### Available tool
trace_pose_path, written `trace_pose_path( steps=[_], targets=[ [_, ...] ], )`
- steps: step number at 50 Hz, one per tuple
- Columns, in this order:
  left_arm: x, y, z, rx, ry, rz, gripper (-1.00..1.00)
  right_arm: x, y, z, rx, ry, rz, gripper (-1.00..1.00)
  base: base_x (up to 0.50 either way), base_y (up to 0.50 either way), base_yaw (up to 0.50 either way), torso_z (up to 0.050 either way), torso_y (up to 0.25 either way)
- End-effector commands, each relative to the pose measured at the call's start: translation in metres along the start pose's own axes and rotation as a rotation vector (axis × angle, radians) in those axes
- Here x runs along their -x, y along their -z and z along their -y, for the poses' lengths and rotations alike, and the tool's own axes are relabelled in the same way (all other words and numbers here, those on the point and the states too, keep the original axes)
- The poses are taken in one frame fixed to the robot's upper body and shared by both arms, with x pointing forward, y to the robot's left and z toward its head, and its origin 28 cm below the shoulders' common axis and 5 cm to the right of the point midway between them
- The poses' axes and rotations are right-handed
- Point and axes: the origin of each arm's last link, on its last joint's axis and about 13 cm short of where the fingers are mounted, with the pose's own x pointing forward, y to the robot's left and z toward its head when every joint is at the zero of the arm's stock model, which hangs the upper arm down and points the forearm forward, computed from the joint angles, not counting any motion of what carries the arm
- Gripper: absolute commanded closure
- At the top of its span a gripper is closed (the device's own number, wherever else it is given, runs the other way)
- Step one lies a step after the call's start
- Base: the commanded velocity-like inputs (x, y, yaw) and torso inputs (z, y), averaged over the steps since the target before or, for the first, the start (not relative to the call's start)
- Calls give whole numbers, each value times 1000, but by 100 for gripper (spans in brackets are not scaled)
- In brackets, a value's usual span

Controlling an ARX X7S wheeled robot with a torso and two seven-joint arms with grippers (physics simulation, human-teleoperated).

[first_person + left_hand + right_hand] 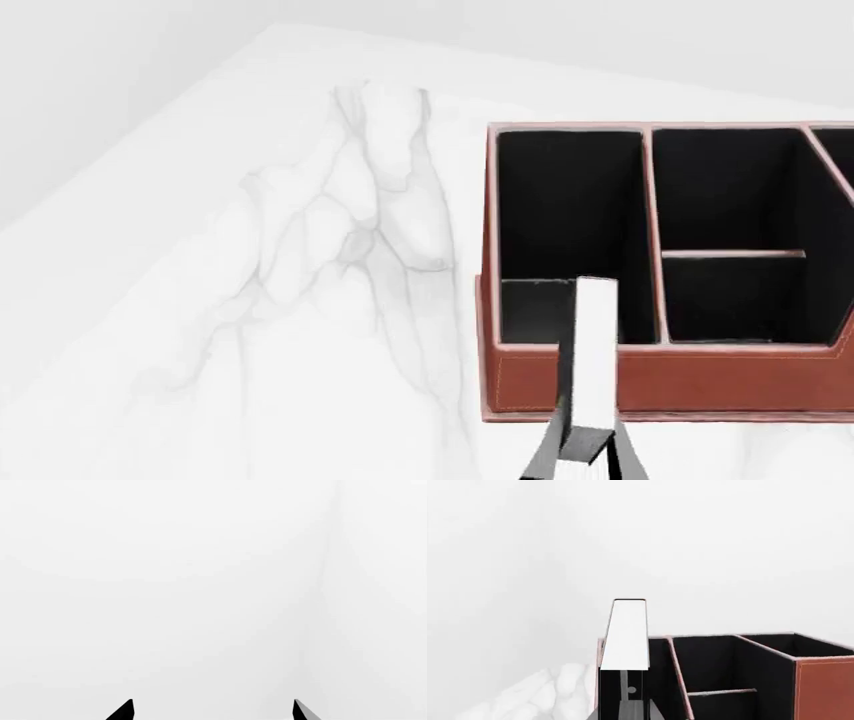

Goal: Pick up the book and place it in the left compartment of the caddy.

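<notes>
Left end effector point(212, 711) hangs spread with nothing in it, out of play. The right end effector point(583, 462) pinches the book point(589, 350) upright, edge-on, long axis vertical, poking up over the near rim of the caddy point(667, 375), just right of the left compartment point(567, 215) middle.

1. Book point(589, 345): thin, black cover, white page edge up, standing upright over the caddy's near wall.
2. Caddy point(694, 382): reddish-brown, black inside.
3. Left compartment point(567, 205): long, crossed by a low divider toward its near end.
</notes>
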Motion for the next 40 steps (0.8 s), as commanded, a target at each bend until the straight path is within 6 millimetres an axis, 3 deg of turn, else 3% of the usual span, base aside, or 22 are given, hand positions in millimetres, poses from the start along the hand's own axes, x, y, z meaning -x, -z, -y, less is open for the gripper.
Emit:
trace_pose_path(
  steps=[1, 16, 24, 40],
  targets=[
    [6, -2, 0, 37, 56, -18, -100, -26, -11, 2, 11, -187, -7, 100, 0, 0, 0, 0, 0],
    [6, -2, 0, 36, 56, -20, -100, -69, -20, 6, 52, -150, -49, 100, 0, 0, 0, 0, 1],
    [6, -2, 0, 35, 57, -21, -100, -85, -35, 5, 66, -149, -24, 100, 0, 0, 0, 0, 1],
    [6, -1, 0, 36, 57, -24, -100, -99, -55, 11, 63, -103, 7, 100, 0, 0, 0, 0, 2]
  ],
)
